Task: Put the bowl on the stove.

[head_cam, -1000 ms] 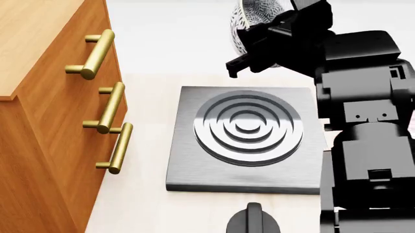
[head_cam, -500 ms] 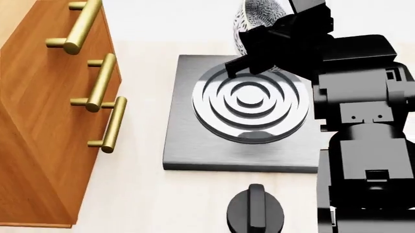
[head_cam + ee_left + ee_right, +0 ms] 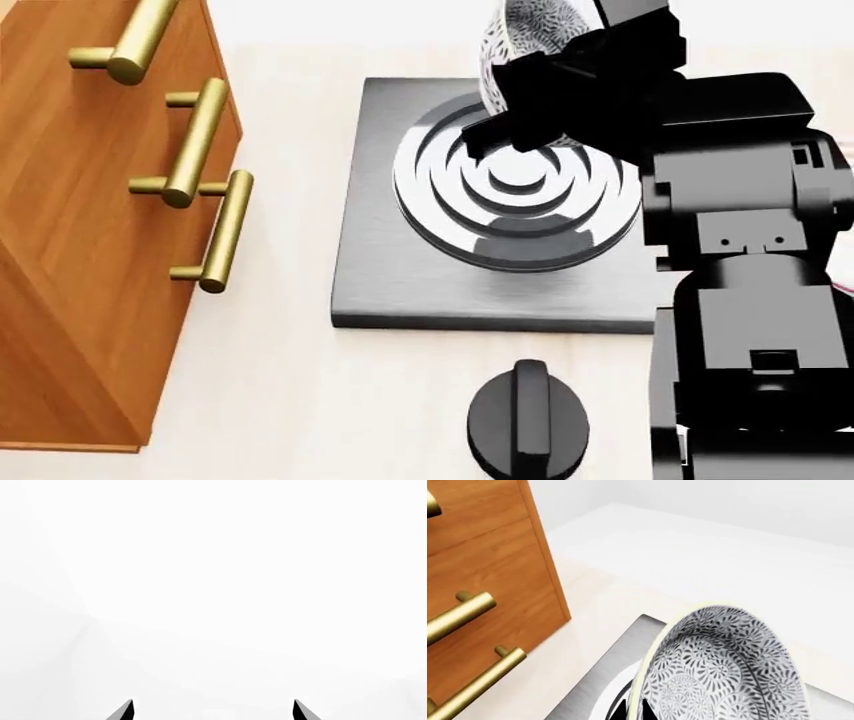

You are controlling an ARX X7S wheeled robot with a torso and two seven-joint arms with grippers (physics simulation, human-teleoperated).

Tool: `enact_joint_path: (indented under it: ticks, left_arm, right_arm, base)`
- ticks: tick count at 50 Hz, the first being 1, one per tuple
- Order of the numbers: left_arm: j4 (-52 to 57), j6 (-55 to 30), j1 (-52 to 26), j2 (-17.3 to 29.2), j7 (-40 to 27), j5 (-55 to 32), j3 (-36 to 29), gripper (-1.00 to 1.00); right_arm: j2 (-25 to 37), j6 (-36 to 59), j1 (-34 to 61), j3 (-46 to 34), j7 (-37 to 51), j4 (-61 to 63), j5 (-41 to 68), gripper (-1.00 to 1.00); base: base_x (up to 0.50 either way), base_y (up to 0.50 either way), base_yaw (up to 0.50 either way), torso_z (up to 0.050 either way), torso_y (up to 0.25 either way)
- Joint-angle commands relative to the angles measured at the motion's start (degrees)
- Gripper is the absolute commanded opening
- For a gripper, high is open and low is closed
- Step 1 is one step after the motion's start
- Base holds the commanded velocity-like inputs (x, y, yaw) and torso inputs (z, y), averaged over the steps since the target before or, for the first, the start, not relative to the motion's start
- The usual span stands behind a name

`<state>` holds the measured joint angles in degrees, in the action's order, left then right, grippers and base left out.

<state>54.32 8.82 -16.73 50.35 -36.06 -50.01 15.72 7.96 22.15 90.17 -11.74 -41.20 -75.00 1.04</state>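
The speckled bowl is tilted on its side, held by its rim in my right gripper, above the far part of the stove. In the right wrist view the bowl fills the lower right of the frame, with the two fingertips pinching its rim, over the stove's corner. The stove is a dark-grey slab with a ringed burner. My left gripper is open and empty; its view shows only white.
A wooden cabinet with brass handles stands left of the stove. A black round knob lies on the light counter in front of the stove. My right arm covers the right side.
The view has shifted down, so the stove sits higher in the frame. My right gripper with the bowl now hangs over the burner's far part instead of beyond the stove.
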Motion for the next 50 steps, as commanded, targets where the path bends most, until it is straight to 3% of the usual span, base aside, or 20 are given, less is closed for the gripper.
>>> enact_joint_path:
  ticks: [1, 12, 50]
  left_arm:
    - [-0.01, -0.24, 0.21, -0.82, 1.18, 2.01, 1.1, 1.0]
    - [0.0, 0.15, 0.44, -0.88, 1.13, 2.35, 1.18, 1.0]
    - [-0.7, 0.94, 0.52, -1.07, 0.79, 2.5, 0.65, 1.0]
  right_arm:
    - [-1.08, -0.7, 0.12, 2.21, -0.36, 0.01, -0.93, -1.0]
    - [-0.84, -0.65, -0.11, 2.28, 0.77, 0.01, -1.02, -1.0]
    - [-1.33, 1.38, -1.26, 0.49, 1.97, 0.01, -1.03, -1.0]
  base:
    - [0.0, 0.0, 0.0, 0.0, 0.0]
    - [0.0, 0.0, 0.0, 0.0, -0.158]
    - [0.0, 0.0, 0.0, 0.0, 0.0]
